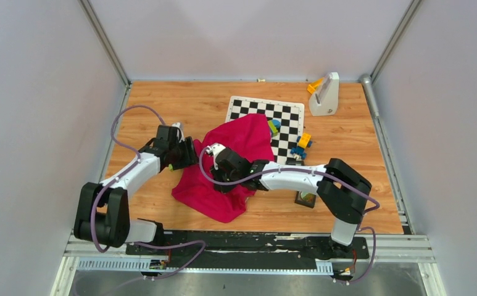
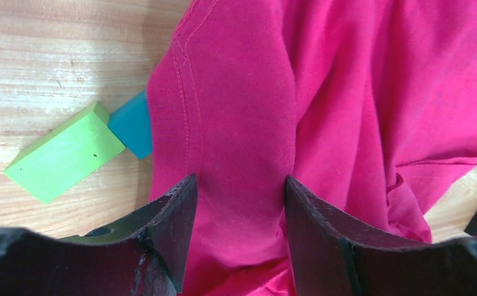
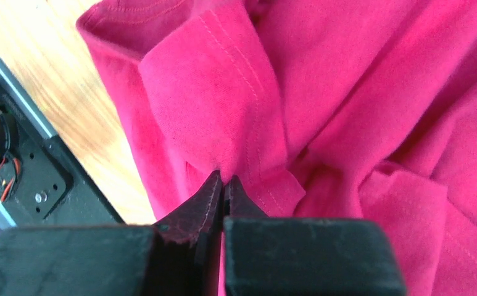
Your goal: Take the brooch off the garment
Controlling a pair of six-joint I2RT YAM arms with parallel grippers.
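The fingers (image 3: 205, 203) of the right gripper (image 3: 223, 185) are pressed together, with a hemmed fold of the garment (image 3: 347, 92) pinched at their tips. The fingers (image 2: 177, 209) of the left gripper (image 2: 239, 203) are spread, and a ridge of cloth lies between them; whether it is squeezed cannot be told. In the top view the garment is heaped at the table's (image 1: 161, 105) centre, with the left gripper at its 9 o'clock edge and the right gripper toward 6 o'clock. A green block (image 2: 63, 154) and a blue block (image 2: 131, 123) lie at the cloth's 9 o'clock. The brooch is seen in no view and is judged hidden among folds. The step in hand is judged to be a search: the cloth should next be lifted and spread until the disc is exposed.
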